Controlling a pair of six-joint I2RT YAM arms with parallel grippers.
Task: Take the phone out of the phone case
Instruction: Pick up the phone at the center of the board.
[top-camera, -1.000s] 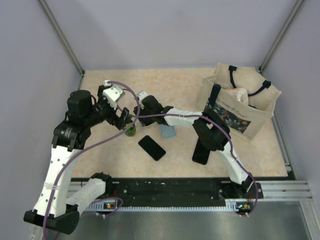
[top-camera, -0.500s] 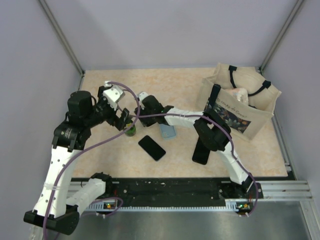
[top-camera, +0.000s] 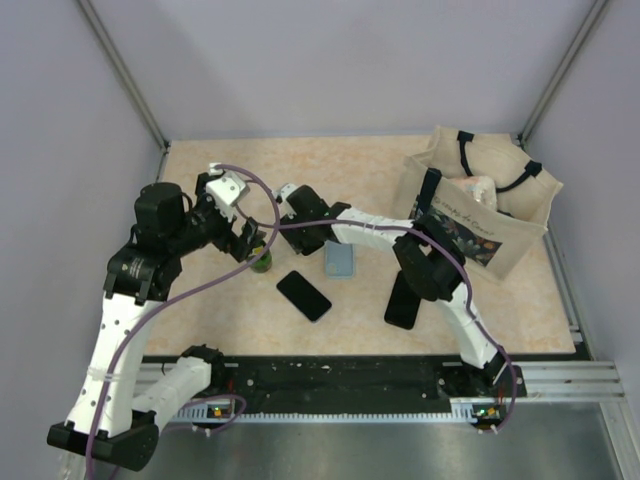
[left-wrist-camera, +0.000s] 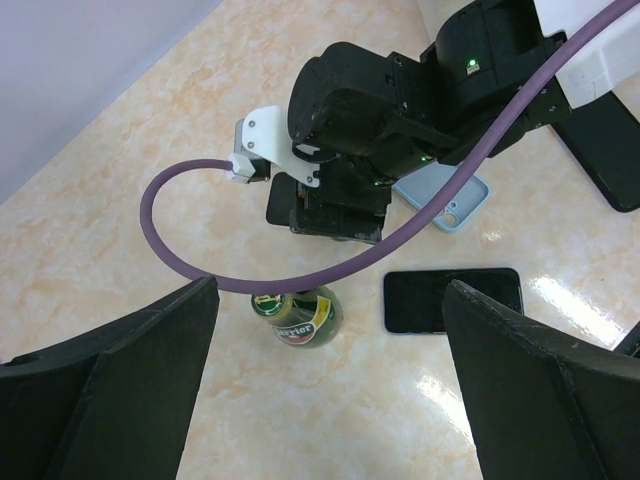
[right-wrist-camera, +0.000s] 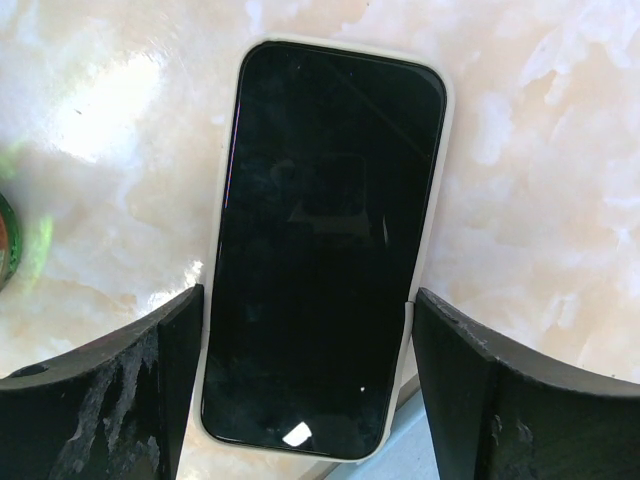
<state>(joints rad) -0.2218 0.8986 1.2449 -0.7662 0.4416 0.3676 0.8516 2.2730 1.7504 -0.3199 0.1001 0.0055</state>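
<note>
A black phone in a cream case (right-wrist-camera: 325, 240) lies screen up on the table, its near end over the edge of a light blue case (right-wrist-camera: 410, 465). My right gripper (right-wrist-camera: 308, 305) is closed, with one finger pressed against each long side of the cased phone. In the top view the right gripper (top-camera: 300, 236) hides that phone. In the left wrist view the phone shows as a dark slab (left-wrist-camera: 281, 200) under the right gripper. The light blue case (top-camera: 340, 259) lies empty beside it. My left gripper (left-wrist-camera: 330, 295) is open and empty above a green bottle (left-wrist-camera: 305, 315).
A bare black phone (top-camera: 303, 295) lies in front of the bottle (top-camera: 262, 262). Another black phone (top-camera: 403, 300) lies to the right under the right arm. A tan tote bag (top-camera: 480, 205) stands at the back right. Purple cables loop over the left arm.
The right gripper has shifted slightly right, and the light blue case has turned straighter and slid a little right. The left arm has barely moved.
</note>
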